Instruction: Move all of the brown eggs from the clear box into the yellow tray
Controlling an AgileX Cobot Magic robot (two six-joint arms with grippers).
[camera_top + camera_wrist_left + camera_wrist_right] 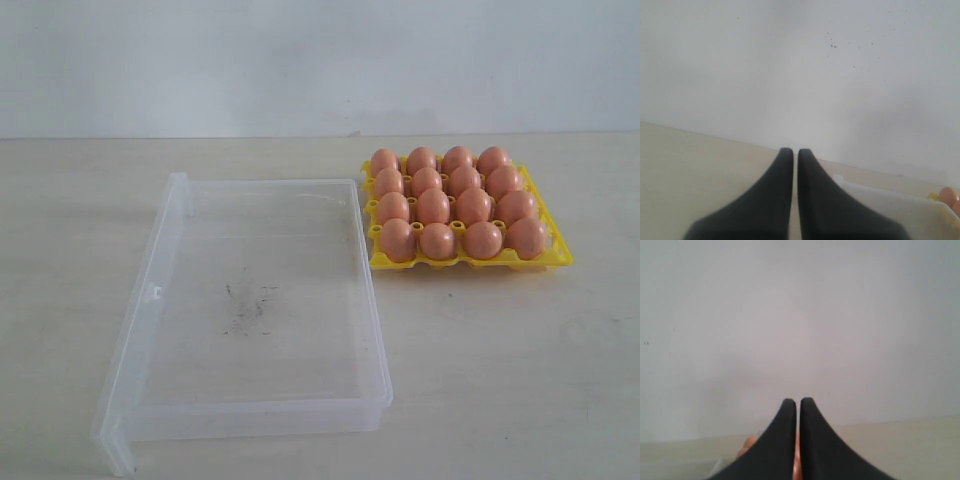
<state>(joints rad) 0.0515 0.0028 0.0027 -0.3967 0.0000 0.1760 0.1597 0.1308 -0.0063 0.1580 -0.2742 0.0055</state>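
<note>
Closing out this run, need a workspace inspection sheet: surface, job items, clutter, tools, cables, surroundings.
Surface: pale beige tabletop, no spills or marks seen.
Job's things: clear box holds no eggs, only dark specks on its floor. The yellow tray sits to its right in the exterior view, with brown eggs in all sixteen cups.
Clutter: nothing seen.
Tools: left tool shut and right tool shut, both holding nothing; neither shows in the exterior view.
Cables: nothing seen.
Surroundings: plain white wall behind the table.
</note>
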